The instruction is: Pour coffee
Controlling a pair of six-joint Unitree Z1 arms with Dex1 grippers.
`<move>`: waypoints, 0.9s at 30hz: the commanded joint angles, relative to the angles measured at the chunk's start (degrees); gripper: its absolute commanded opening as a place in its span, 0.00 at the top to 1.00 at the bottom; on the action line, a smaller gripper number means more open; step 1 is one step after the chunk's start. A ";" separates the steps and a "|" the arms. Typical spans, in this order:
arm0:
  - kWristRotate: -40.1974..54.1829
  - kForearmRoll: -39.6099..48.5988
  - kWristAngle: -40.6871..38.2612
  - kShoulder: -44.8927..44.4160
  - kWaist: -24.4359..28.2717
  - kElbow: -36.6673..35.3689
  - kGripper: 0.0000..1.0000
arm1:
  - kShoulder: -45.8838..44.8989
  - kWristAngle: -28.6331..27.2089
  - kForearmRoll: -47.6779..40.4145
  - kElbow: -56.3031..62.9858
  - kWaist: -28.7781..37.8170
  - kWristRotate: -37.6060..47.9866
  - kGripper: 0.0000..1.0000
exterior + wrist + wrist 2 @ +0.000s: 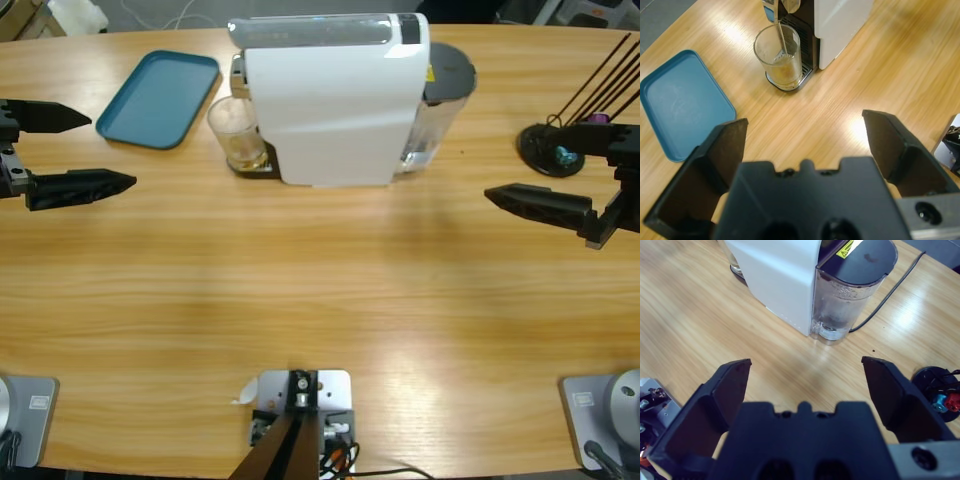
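Here, both arms are idling at the table's ends
The left gripper (pixel 68 152) and right gripper (pixel 805 377) are gaping wide, holding nothing, while the coffee (pixel 783 70) is sitting in its glass (pixel 236 131)

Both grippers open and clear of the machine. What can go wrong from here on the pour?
1. The glass sits tight against the coffee machine, under its spout; the left gripper may clip either on approach.
2. The glass is smooth and holds coffee; a slipping grip or tilt likely spills it.
3. The right gripper faces the water tank and cable; a reach could snag.
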 commanded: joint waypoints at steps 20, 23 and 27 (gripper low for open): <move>0.65 -0.55 -0.09 5.53 -0.34 2.54 0.00 | -1.23 -0.84 -1.21 2.43 0.65 -0.18 0.00; 0.69 -0.60 -0.24 5.53 -0.20 2.54 0.00 | -1.27 -0.77 -1.26 2.45 0.65 -0.18 0.00; 0.76 -0.60 -0.24 5.39 0.05 2.50 0.00 | -1.23 -0.75 -1.43 2.61 0.65 -0.18 0.00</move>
